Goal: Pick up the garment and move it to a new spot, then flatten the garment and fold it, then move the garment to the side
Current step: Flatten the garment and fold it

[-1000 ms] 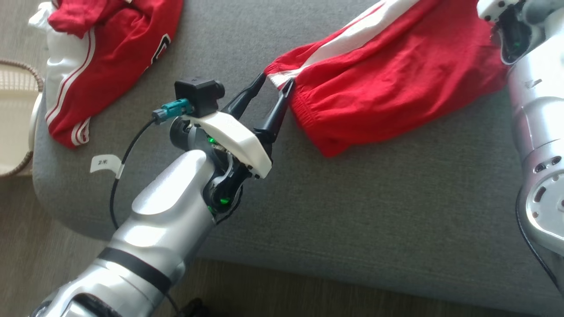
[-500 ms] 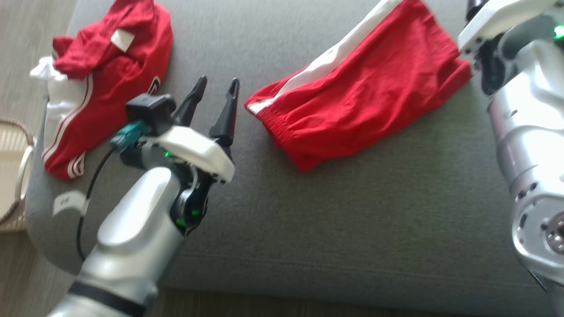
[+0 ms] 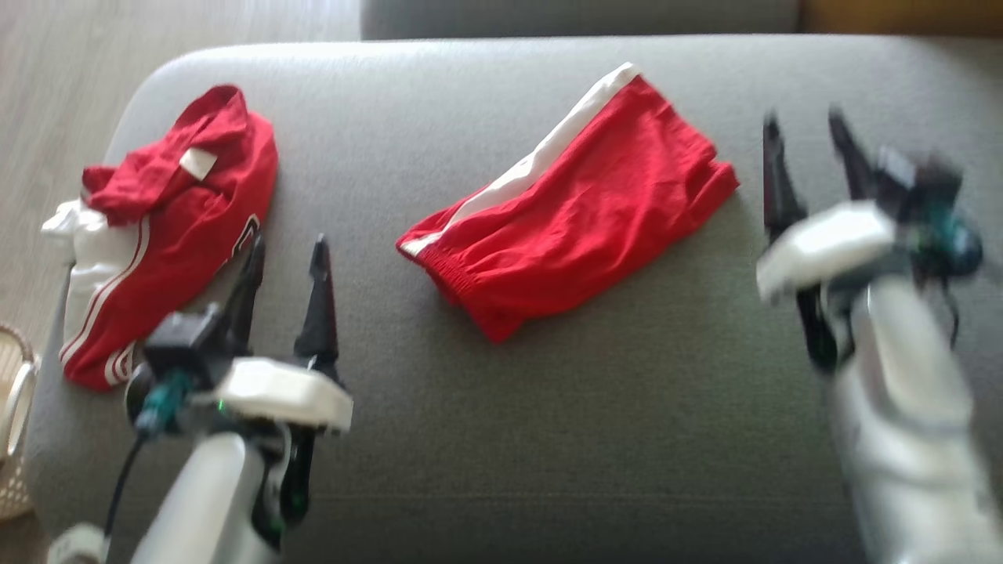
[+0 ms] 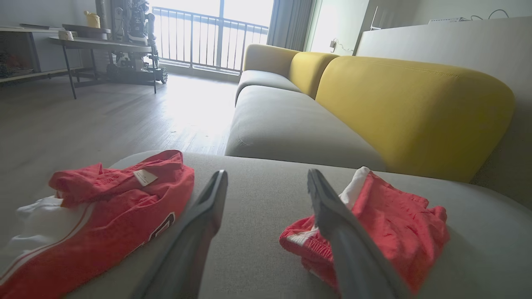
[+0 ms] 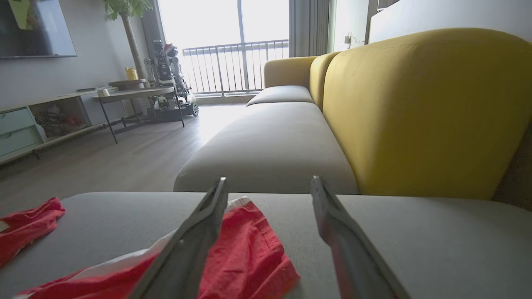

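Red shorts (image 3: 568,207) lie folded on the grey sofa cushion (image 3: 627,407), between the two claws! A second ago the left claw (image 3: 287,244) straddled their corner; now it's pulled clear, wide open, and the right claw (image 3: 805,119), open too, sits just off the other end. Fold released, I'd say, so the sideways move remains. The right claw is blurred, and the layers beneath are hidden.

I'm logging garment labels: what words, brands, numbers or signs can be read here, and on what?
None can be read.
White sewn-in label on the crumpled red garment: too small.
Black-and-white print on that garment: partly folded away, unreadable.
White cable tag: blurred.
Folded red shorts: no text shows.
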You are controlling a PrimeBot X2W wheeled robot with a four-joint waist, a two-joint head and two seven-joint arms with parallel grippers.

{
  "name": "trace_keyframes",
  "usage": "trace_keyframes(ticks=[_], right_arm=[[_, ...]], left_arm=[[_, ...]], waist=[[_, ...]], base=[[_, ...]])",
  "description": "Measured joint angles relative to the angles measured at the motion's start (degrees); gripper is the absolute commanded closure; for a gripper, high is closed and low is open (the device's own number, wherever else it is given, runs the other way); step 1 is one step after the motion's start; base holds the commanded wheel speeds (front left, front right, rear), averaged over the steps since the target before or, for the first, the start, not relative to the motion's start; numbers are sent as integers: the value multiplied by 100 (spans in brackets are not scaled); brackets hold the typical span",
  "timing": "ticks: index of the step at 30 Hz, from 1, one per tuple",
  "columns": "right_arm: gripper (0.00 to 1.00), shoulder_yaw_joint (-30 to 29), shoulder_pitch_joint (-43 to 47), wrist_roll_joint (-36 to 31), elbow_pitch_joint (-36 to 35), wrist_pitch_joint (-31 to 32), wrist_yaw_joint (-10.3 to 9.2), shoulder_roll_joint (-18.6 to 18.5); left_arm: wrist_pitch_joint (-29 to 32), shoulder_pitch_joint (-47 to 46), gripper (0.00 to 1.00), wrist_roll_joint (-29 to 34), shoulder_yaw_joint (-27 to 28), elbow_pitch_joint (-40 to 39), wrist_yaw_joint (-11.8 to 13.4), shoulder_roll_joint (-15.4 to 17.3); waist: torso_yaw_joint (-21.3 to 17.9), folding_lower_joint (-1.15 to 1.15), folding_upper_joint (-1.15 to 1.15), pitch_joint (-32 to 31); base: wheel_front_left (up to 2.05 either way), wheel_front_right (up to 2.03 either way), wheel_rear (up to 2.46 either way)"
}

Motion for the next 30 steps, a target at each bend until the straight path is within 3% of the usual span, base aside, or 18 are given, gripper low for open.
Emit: trace_keyframes(ticks=[5, 12, 30], right_arm=[[0, -30, 1176, 30, -780, 0, 0, 16], [0, -177, 2170, 341, -1159, 1, 0, 40], [0, -249, 2429, 697, -1270, 1, 0, 76]], left_arm=[[0, 721, 0, 465, 326, -267, -102, -207], [0, 1514, 0, 881, 728, -331, -356, -544], [0, 1840, 0, 1260, 957, -477, -602, -723]], waist=[[-108, 0, 0, -246], [-165, 0, 0, -421], [-131, 0, 0, -413]], base=[[0, 0, 0], [0, 0, 0], [0, 0, 0]])
